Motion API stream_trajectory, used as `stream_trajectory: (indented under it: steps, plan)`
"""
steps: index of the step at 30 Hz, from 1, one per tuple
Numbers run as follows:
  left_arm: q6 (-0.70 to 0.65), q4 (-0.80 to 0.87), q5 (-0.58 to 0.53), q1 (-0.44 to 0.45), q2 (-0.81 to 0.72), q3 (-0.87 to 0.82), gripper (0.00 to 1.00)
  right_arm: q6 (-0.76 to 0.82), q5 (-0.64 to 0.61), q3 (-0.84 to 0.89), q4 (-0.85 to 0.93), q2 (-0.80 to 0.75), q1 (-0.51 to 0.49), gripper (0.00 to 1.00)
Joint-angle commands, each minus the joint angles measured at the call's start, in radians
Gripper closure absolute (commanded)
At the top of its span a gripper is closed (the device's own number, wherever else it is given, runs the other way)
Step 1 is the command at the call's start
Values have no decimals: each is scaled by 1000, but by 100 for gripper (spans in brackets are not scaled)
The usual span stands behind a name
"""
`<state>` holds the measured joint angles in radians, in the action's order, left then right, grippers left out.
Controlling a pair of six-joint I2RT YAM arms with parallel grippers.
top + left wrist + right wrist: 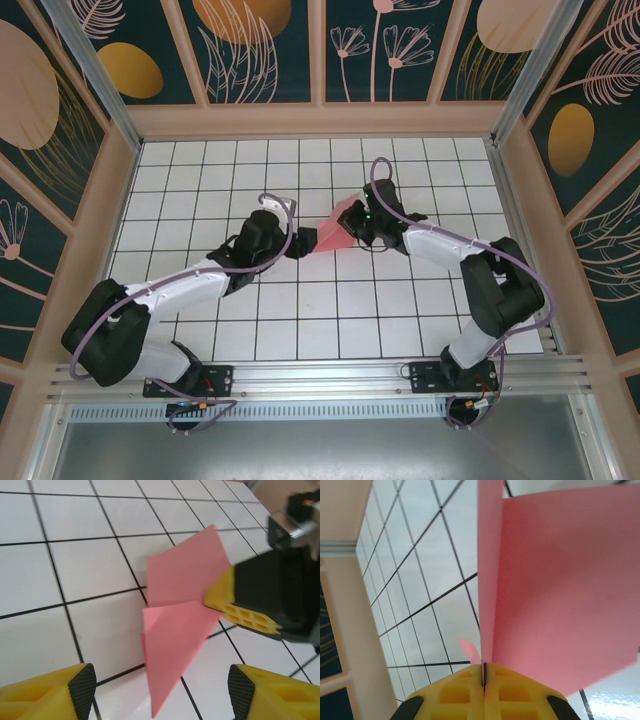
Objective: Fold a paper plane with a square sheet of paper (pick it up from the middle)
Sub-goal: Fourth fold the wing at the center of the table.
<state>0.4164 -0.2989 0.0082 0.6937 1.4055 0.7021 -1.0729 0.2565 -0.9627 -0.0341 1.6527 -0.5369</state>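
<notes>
**Paper plane progress check: mid-fold, not a dart yet**

So here's where it's at. The pink sheet of paper (185, 580) is off the white gridded surface (200, 160) and hanging in the air around the middle of the board, between the two arms.

The right end effector (484, 680) is the one holding it. Its yellow fingers are pressed together with the paper pinched in the seam, and from that wrist you can see two layers fanning up out of the grip.

The left end effector (161, 687) is just near of the paper with its fingers spread apart. The paper's pointed tip hangs down toward that gap, but as far as I can tell nothing is clamped there.

My read on progress:
- Pickup is done.
- At least a couple of folds are in. It's clearly no flat square any more: there are overlapping flaps, a crease line and one sharp corner pointing down.
- It's not the slim dart shape yet. The flaps are splayed open rather than lying tight along a centre crease.

What's probably left is closing it along the middle, folding the wings down and pressing the creases flat. I'd call it roughly halfway, maybe a bit past.
</notes>
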Motion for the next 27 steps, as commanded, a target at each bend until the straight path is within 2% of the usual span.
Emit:
stream_trajectory:
  steps: [1, 6, 10, 16, 20, 27]
  plan:
    - [-159, -192, 90, -2, 51, -37, 28, -116, -16, 2, 2, 47, -5, 100]
    - [-288, -221, 138, -1, 158, -21, 35, -150, 9, -26, 42, 99, -5, 100]
    - [-371, -322, 188, 1, 214, -49, 39, -165, 44, -50, 68, 131, -5, 100]
    - [-410, -389, 216, 10, 302, -46, 43, -179, 90, -82, 101, 164, -5, 100]
    - [-428, -399, 196, 13, 366, -40, 47, -178, 105, -102, 121, 173, -5, 100]
    - [-435, -370, 145, 12, 410, -9, 61, -173, 119, -120, 147, 178, -4, 100]
